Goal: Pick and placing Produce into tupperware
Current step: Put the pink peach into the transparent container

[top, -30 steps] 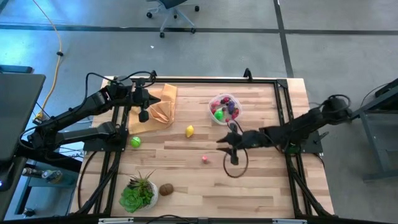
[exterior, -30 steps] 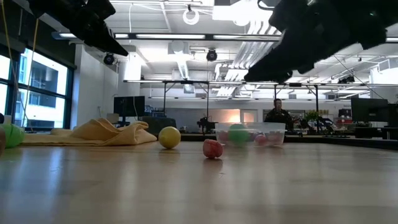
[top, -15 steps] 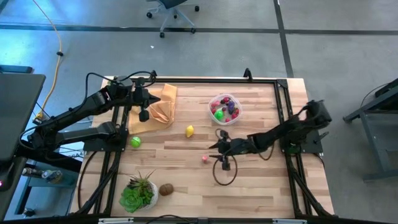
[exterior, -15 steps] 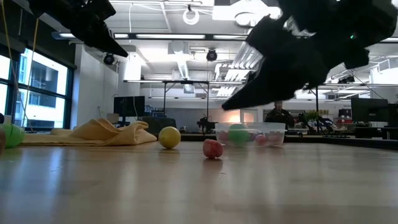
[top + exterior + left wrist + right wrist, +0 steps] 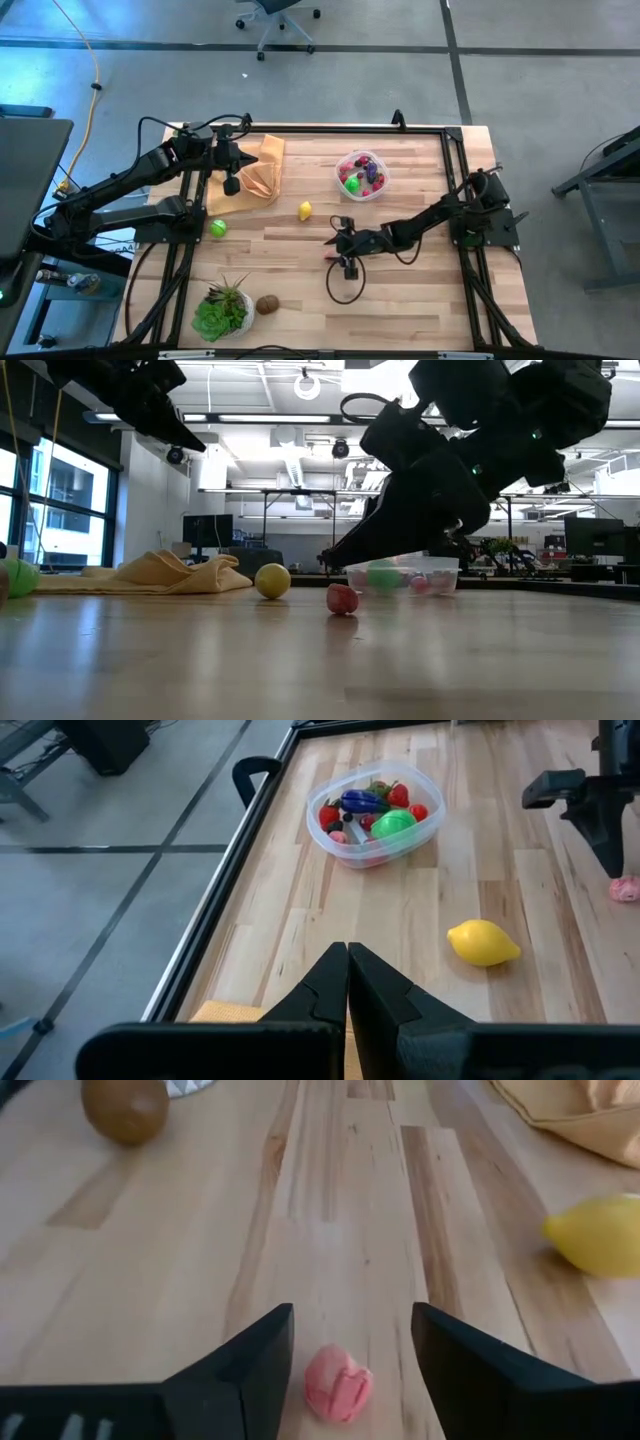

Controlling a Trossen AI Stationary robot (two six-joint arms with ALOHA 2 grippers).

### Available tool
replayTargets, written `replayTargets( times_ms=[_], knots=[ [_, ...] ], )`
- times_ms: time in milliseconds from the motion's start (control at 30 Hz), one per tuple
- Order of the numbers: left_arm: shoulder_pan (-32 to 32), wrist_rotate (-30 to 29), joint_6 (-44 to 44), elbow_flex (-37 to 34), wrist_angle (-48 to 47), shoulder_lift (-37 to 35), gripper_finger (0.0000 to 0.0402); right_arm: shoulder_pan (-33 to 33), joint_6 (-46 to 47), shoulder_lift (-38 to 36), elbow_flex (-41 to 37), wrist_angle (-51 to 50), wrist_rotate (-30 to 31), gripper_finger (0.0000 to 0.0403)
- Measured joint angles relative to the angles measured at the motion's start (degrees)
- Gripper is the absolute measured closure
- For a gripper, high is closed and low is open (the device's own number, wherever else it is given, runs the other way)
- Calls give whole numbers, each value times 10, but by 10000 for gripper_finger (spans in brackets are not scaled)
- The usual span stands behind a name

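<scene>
A small pink piece of produce (image 5: pixel 338 1381) lies on the wood table between and just ahead of the fingers of my open right gripper (image 5: pixel 350 1342), which hangs low over it (image 5: pixel 338 246) without touching. The clear tupperware (image 5: pixel 362 175) just right of centre, toward the far edge, holds several red, green and purple pieces. A yellow lemon (image 5: pixel 305 211), a green ball (image 5: pixel 217 228) and a brown piece (image 5: pixel 267 304) lie loose on the table. My left gripper (image 5: pixel 347 958) is shut and raised over the tan cloth (image 5: pixel 255 175) at the far left.
A leafy plant in a white pot (image 5: pixel 222 310) stands at the near left beside the brown piece. A black rail frame (image 5: pixel 455 190) borders the table. Bare wood lies around the pink piece and toward the near edge.
My right gripper has moved toward the table's left edge and down, from beside the tupperware to just over the pink piece. The produce and my left arm have stayed where they were.
</scene>
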Motion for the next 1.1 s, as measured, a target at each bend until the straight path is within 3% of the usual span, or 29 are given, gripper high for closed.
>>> replayTargets(
  times_ms=[367, 700, 1100],
  knots=[
    [0, 0, 0, 0, 0, 0, 399, 4, 53, 0, 1, -26, 0, 175],
    [0, 0, 0, 0, 0, 0, 399, 14, 4, 14, 1, -24, 12, 171],
    [0, 0, 0, 0, 0, 0, 399, 14, 8, 56, 0, 18, 26, 171]
  ],
)
